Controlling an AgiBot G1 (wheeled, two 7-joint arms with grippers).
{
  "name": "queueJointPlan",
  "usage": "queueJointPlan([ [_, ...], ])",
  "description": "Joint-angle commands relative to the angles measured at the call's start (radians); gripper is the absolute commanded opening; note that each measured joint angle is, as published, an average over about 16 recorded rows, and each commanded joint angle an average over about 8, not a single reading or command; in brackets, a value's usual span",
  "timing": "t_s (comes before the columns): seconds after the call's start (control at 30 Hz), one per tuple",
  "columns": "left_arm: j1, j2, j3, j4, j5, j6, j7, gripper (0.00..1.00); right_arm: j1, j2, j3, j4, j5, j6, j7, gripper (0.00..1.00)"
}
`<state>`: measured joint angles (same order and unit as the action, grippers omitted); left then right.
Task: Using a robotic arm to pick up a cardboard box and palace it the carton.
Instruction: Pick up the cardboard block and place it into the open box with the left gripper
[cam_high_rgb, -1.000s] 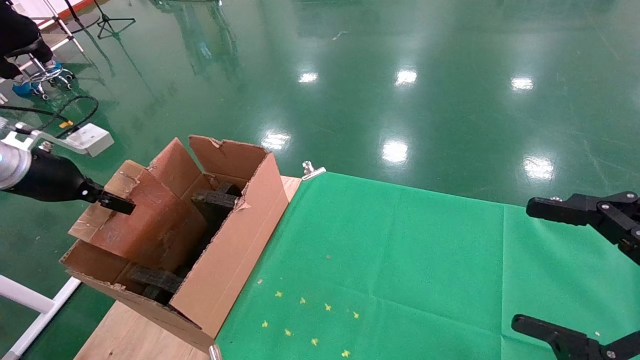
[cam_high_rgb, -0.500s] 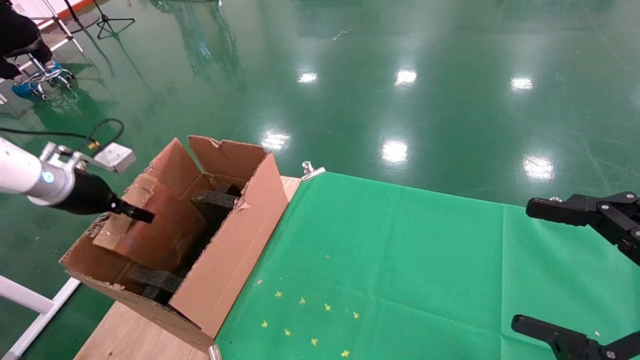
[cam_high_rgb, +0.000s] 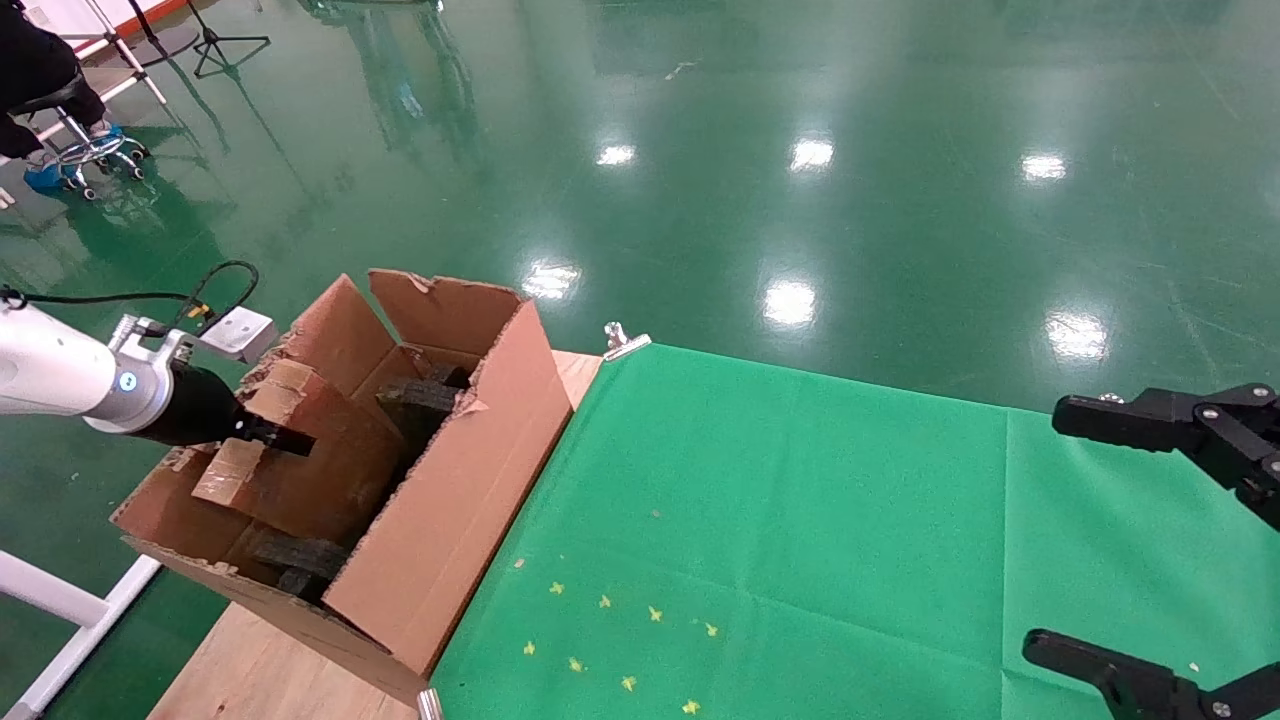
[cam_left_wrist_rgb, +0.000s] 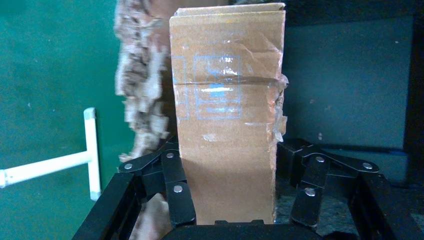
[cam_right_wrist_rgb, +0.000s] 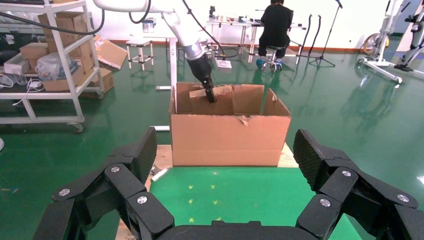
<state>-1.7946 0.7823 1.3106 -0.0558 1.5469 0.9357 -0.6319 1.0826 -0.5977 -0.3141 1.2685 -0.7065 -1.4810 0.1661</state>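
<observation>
Green cloth table (cam_high_rgb: 800, 520), glossy green floor: box going into carton.
Left gripper (cam_left_wrist_rgb: 227, 200) is gripping the cardboard box (cam_high_rgb: 300, 460), tilted inside the carton (cam_high_rgb: 450, 520); right gripper (cam_high_rgb: 1150, 540) is idling wide open above the table.

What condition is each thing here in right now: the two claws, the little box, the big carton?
Left gripper: shut on the cardboard box, down inside the carton's opening.
Cardboard box: held, tilted, partly within the carton, taped shut.
Carton: open, flaps up, edges torn, black foam pieces inside.
Right gripper: open, holding nothing, over the green cloth.
</observation>
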Motion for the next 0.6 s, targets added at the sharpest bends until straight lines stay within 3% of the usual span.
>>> queueJointPlan([
  [0.03, 0.005, 0.002, -0.001, 0.003, -0.002, -0.01, 0.002, 1.0, 0.0, 0.0, 0.0, 0.0, 0.0, 0.0, 0.0, 1.0],
  [0.6, -0.009, -0.006, 0.003, -0.008, 0.005, 0.013, -0.005, 1.0, 0.0, 0.0, 0.0, 0.0, 0.0, 0.0, 0.0, 1.0],
])
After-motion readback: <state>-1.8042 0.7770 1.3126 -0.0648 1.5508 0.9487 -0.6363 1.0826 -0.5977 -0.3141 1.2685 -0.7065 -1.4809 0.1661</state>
